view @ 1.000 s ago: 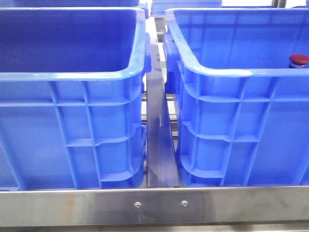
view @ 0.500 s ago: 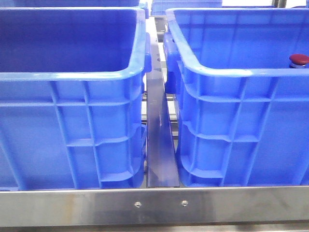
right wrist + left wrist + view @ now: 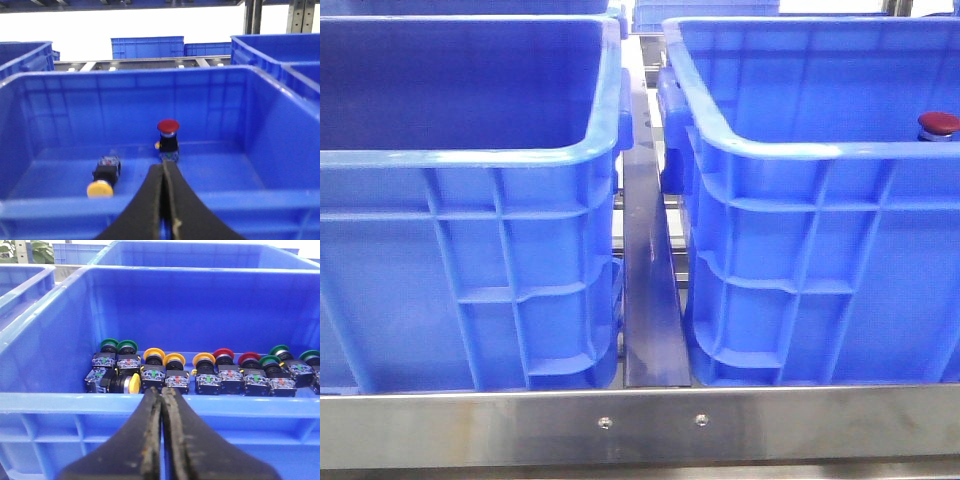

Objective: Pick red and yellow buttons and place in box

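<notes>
A dark red button (image 3: 168, 126) stands upright on the floor of the right blue box (image 3: 125, 100). A yellow button (image 3: 100, 189) lies on its side to one side of it. In the front view only the red button's cap (image 3: 938, 124) shows above the box rim (image 3: 770, 148). My right gripper (image 3: 163, 167) is shut and empty, outside the box's near wall. My left gripper (image 3: 161, 392) is also shut and empty, in front of the near rim of another crate (image 3: 75, 402). Neither gripper shows in the front view.
The left crate (image 3: 470, 155) holds a row of several push buttons with green (image 3: 117, 346), yellow (image 3: 164, 359) and red (image 3: 223, 354) caps. A steel rail (image 3: 650, 300) runs between the two crates. More blue crates (image 3: 147, 47) stand behind.
</notes>
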`<state>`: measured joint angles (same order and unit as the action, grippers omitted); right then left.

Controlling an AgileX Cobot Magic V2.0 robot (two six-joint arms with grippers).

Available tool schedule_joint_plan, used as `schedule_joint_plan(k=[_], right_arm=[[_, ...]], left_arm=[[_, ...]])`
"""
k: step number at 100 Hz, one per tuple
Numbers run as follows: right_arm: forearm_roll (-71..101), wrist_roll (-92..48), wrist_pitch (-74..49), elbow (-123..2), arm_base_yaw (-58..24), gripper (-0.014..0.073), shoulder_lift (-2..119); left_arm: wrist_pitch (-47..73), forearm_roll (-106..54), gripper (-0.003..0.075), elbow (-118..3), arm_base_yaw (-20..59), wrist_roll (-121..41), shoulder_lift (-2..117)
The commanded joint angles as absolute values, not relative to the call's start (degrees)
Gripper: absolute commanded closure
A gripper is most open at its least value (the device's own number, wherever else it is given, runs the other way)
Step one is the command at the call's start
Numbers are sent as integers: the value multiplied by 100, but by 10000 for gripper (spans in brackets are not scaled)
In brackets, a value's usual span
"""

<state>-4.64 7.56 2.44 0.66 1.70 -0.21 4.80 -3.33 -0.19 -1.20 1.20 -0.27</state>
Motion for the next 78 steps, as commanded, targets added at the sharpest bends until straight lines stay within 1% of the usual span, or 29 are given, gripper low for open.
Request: schedule_joint_plan(k=[1,78], right_arm=[[-743,960,651,42,155,662,-210],[-754,960,711,47,155,662,-206]], left_arm=[[0,-332,739,253,-147,174,-219],[0,-332,739,253,-147,174,-219]])
